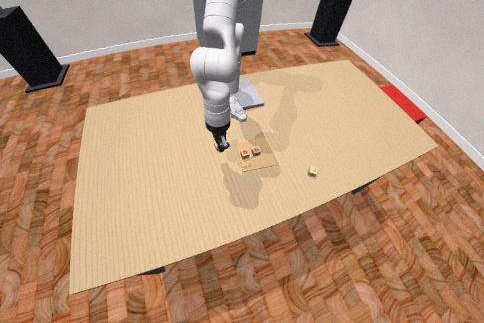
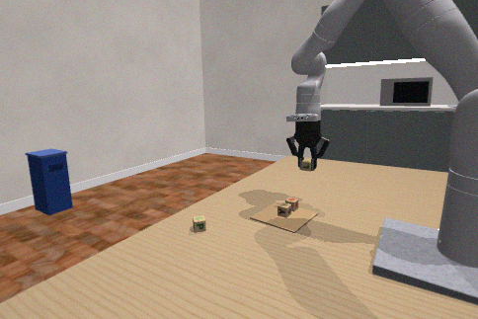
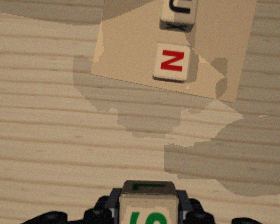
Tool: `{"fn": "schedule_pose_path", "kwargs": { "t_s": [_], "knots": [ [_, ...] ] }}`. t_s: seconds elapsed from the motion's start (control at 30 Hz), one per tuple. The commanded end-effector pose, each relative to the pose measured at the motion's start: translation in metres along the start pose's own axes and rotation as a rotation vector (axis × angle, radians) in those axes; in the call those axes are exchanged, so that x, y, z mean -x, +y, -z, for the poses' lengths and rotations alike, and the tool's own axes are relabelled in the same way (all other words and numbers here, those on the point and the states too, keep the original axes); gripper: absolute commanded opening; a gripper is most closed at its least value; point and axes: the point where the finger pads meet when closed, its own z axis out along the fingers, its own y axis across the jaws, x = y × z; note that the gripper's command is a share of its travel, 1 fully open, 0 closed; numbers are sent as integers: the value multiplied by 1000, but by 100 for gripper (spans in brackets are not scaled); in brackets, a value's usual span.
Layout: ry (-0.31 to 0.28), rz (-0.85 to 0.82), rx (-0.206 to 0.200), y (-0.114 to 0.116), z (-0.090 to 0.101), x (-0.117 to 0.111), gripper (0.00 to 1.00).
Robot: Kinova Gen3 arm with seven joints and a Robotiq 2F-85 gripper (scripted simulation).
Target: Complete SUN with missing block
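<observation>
s block [image 2: 306,165] [image 3: 149,209] held in jaws [image 1: 221,147] [image 2: 307,166], above table [image 1: 150,184] [image 2: 148,266] [image 3: 52,150].

In the wrist view, you see the green letter [image 3: 148,218] cut off by the bottom edge; the U block [image 3: 178,11] is cropped at the top.

U block [image 1: 256,150] [image 2: 283,210] [image 3: 178,14] beside N block [image 1: 245,153] [image 2: 292,202] [image 3: 171,62], both on mat [image 1: 261,161] [image 2: 297,223] [image 3: 127,50].

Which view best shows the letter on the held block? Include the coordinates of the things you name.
Wrist: the held block [image 2: 307,165] [image 3: 149,206] faces that camera, its green S partly cropped at the frame edge. Exterior shows only its side, between the fingers; top shows no readable letter.
</observation>
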Motion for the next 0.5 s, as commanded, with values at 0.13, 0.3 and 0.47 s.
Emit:
{"fn": "schedule_pose_path", "kwargs": {
  "t_s": [0.13, 0.3, 0.47],
  "knots": [
    [-2, 9, 3, 22, 3, -67, 26],
    [-2, -47, 3, 30, 4, -125, 26],
    [-1, -88, 3, 30, 4, -168, 26]
  ]
}}
